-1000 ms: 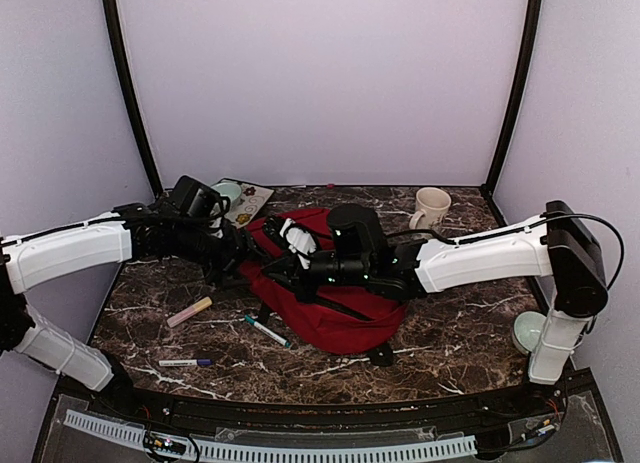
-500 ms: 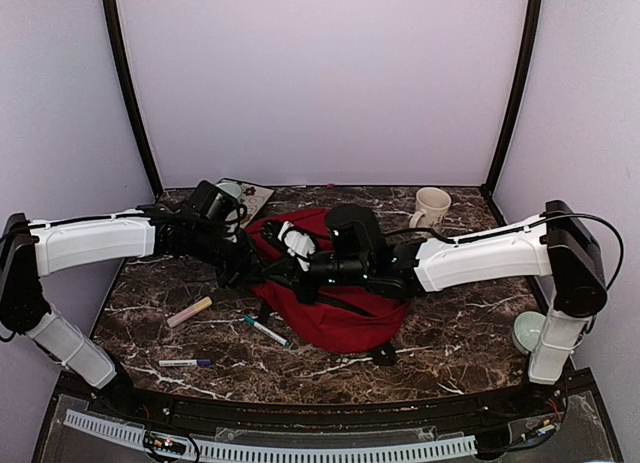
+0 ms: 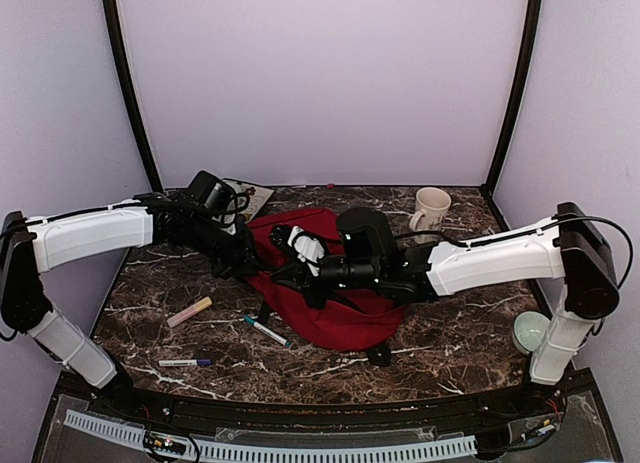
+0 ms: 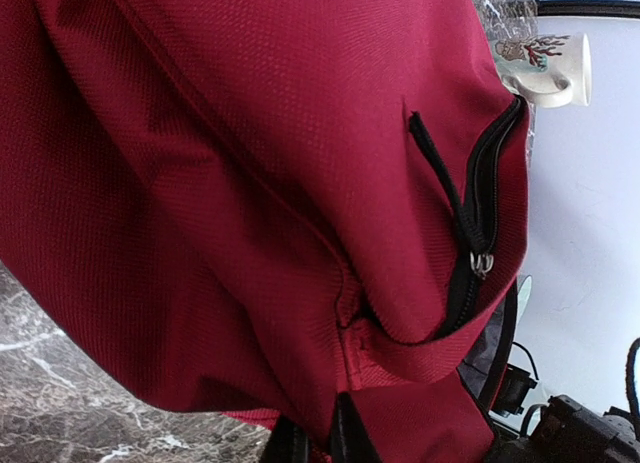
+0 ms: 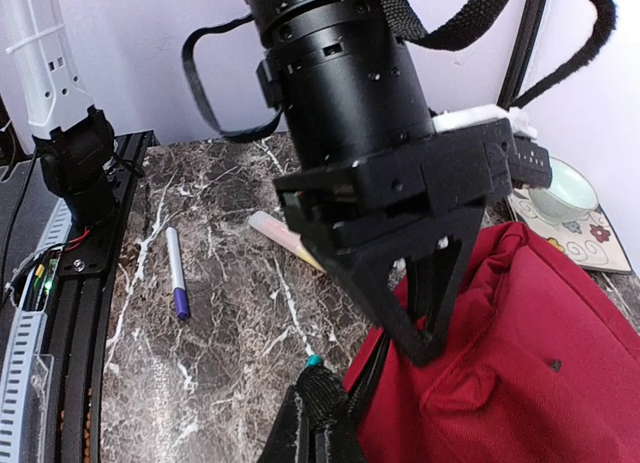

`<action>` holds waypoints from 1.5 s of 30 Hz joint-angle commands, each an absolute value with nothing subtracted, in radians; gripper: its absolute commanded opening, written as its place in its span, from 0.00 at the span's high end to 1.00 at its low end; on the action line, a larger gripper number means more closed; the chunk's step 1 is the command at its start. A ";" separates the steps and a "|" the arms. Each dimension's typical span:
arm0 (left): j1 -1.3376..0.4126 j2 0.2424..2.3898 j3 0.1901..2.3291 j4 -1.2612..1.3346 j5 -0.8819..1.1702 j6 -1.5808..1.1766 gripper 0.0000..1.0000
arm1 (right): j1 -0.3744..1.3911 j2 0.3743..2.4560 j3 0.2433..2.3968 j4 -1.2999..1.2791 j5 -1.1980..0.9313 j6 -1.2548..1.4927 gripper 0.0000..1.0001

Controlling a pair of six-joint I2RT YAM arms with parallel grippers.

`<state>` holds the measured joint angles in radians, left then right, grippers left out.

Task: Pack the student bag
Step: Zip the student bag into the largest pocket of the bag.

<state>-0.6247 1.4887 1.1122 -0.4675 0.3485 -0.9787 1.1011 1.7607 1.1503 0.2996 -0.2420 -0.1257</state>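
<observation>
Top external: left claw (image 5: 421,341) clamped on student bag (image 3: 340,318), right claw (image 5: 315,428) shut beside it; markers (image 3: 265,330) loose on counter (image 3: 450,353), packing looks barely begun.

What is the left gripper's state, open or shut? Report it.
Shut on the student bag: in the right wrist view, the fingers of the left gripper meet on a fold of red fabric at the bag's edge.

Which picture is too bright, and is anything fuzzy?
Left wrist view: the wall behind the mug is washed-out white, though the red bag looks sharp. Right wrist view: the left gripper looms huge, close to the lens. Top view: soft, even light, purple-tinted walls.
</observation>
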 commanded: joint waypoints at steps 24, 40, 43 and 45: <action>-0.517 1.873 1.582 -0.616 0.300 -0.420 1.00 | 1.133 1.617 1.059 0.358 -0.267 0.032 1.00; -0.560 1.576 1.394 -0.707 0.267 -0.685 0.36 | 1.109 1.748 1.145 0.394 -0.224 0.026 1.00; -0.581 1.528 1.334 -0.668 0.283 -0.778 0.35 | 1.103 1.772 1.174 0.393 -0.241 0.027 1.00; -0.593 1.515 1.296 -0.636 0.307 -0.826 0.35 | 1.101 1.781 1.190 0.392 -0.250 0.026 1.00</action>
